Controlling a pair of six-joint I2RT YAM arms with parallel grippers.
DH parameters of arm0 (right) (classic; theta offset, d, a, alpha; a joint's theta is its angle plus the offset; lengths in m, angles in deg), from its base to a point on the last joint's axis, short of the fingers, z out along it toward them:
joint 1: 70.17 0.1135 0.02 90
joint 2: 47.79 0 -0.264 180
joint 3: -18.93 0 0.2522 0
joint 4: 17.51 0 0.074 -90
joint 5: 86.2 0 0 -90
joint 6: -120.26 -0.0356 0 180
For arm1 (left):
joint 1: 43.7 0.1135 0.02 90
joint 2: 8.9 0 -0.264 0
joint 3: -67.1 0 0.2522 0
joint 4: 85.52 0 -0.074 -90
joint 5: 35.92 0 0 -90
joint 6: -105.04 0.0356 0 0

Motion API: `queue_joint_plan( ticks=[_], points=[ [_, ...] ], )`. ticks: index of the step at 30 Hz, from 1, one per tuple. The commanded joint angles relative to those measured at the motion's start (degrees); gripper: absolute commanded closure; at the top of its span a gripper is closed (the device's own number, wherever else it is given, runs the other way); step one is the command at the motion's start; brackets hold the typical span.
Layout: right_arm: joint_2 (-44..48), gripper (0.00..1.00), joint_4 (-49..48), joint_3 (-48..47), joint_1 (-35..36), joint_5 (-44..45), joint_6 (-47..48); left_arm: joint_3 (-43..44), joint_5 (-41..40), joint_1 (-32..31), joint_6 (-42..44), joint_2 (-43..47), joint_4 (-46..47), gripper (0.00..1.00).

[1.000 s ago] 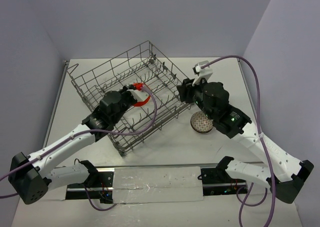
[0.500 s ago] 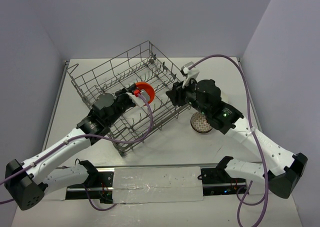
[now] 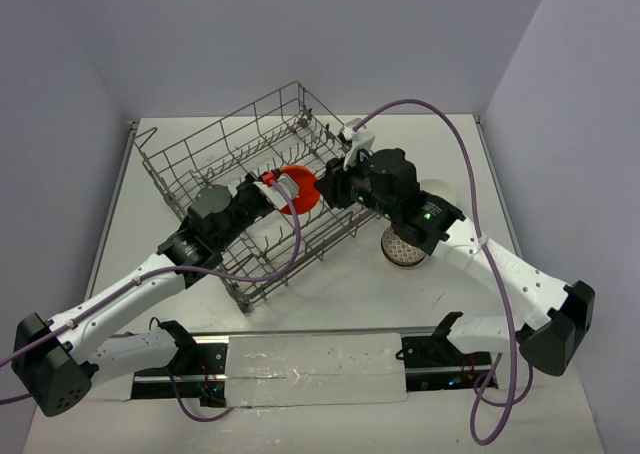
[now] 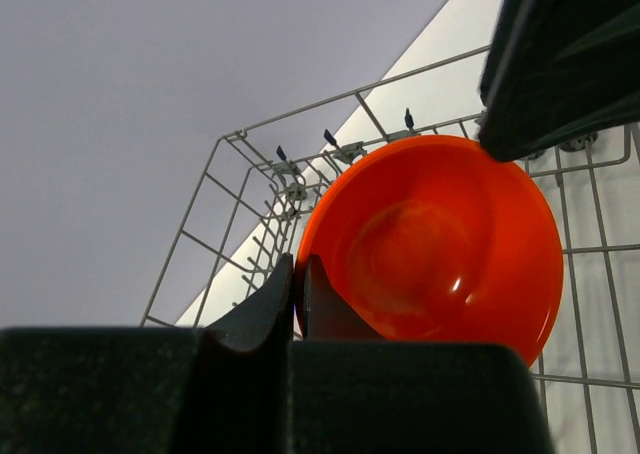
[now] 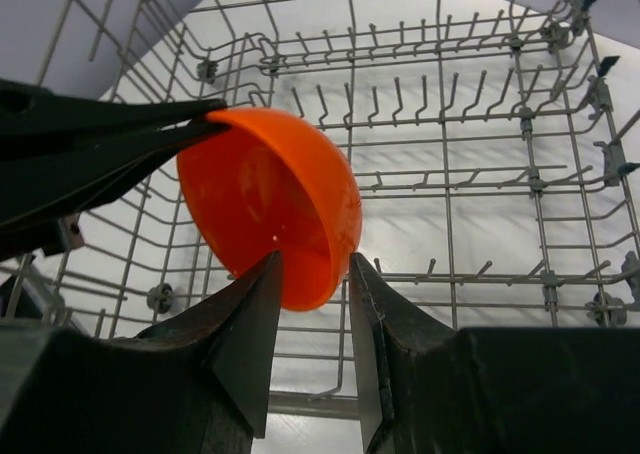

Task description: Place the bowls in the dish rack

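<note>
**Orange-red bowl over rack, 2 grippers at its rim**

Left gripper [image 4: 299, 274] clamped tight on the rim of the orange-red bowl [image 4: 430, 254], which hangs tilted on edge over the dish rack [image 3: 190, 164]; right gripper [image 5: 312, 264] fingers apart, straddling the opposite rim, contact unclear. Bowl looks light, rigid and glossy, likely slippery; a thin rim pinch may pivot. Patterned bowl [image 3: 403, 246] sits on the table [image 3: 330, 284] beside the rack.

held bowl [image 3: 300, 188]: glossy orange-red | dish rack [image 3: 218, 120]: grey wire | tabletop bowl [image 3: 403, 248]: fine dark-and-white pattern | cables [image 3: 400, 101]: purple
</note>
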Motion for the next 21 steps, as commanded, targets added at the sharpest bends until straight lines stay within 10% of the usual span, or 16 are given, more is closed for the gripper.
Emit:
queue_joint_plan(
  ticks=[1,21],
  points=[
    [-2.2,0.60,-2.8,-3.9,1.9,6.7,-1.8,3.2,2.0,0.0,-2.8,0.4,5.8,1.00],
    [-8.8,0.75,-4.2,-5.5,4.5,15.4,0.2,3.2,3.4,0.1,-4.4,1.1,5.6,1.00]
  ],
)
